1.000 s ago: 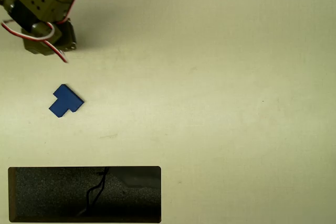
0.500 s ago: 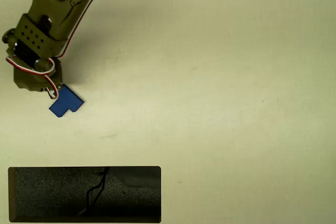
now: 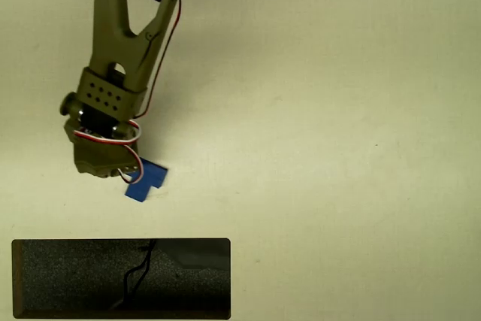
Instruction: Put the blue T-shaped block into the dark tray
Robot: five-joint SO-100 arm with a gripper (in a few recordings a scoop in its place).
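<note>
Reaching down the left half of the overhead view: an olive-green arm with red-and-white wires, its gripper (image 3: 113, 171) hanging over the pale table (image 3: 338, 148). Lying on that table, partly tucked under the gripper's lower right edge: the small flat solid-blue T-shaped block (image 3: 145, 181). Impossible to tell whether the claw is clenched on the block or released, the fingers being hidden beneath the wrist housing. Sitting near the bottom edge, apart from block and arm: the long rectangular black tray (image 3: 60, 280), speckled floor showing a dark crack-like line.
</note>
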